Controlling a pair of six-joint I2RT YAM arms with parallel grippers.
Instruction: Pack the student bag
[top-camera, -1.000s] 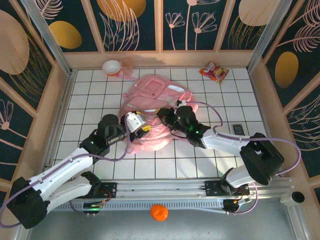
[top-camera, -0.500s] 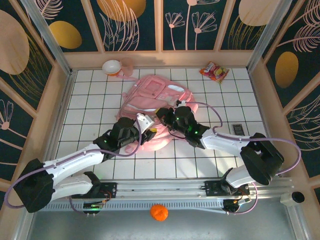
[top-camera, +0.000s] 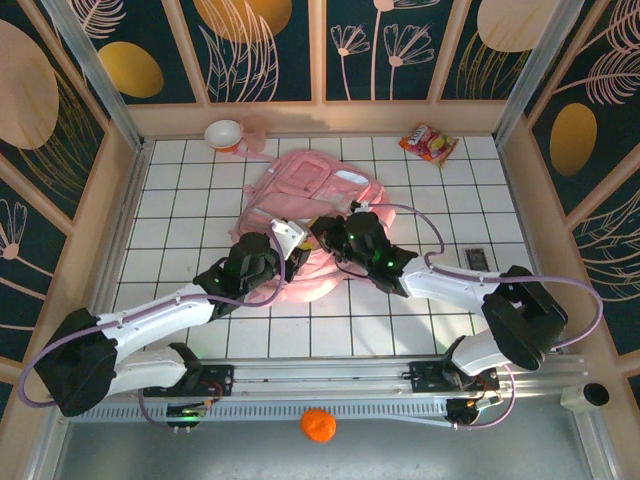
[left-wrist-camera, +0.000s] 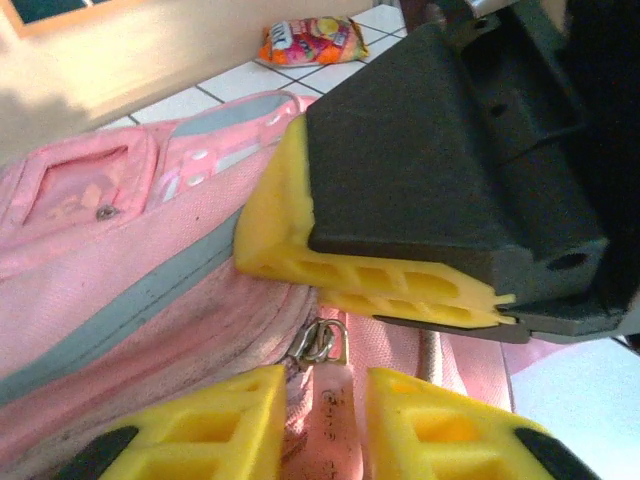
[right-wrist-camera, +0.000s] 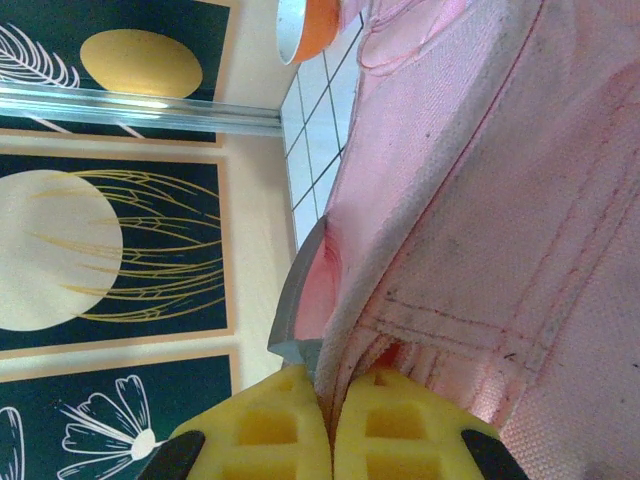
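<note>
The student bag (top-camera: 315, 190) lies flat mid-table, pink with white patches. My right gripper (top-camera: 322, 232) is shut on the bag's fabric edge; in the right wrist view the yellow fingers (right-wrist-camera: 290, 435) pinch a pink seam of the student bag (right-wrist-camera: 520, 200). My left gripper (top-camera: 292, 242) sits right beside it over the middle of the bag. In the left wrist view its jaws (left-wrist-camera: 325, 390) stand narrowly apart around a pink zipper pull (left-wrist-camera: 337, 425) hanging from a metal slider (left-wrist-camera: 322, 342), with a slim gap on each side. The right gripper (left-wrist-camera: 400, 290) hangs just above.
A snack packet (top-camera: 428, 143) lies at the back right and a white and orange bowl (top-camera: 224, 133) at the back left. A small black device (top-camera: 478, 258) rests behind the right forearm. An orange ball (top-camera: 317, 424) sits in front of the rail.
My left arm has swung right to the middle of the bag and its jaws have narrowed around the zipper pull. The right gripper has kept its hold on the fabric.
</note>
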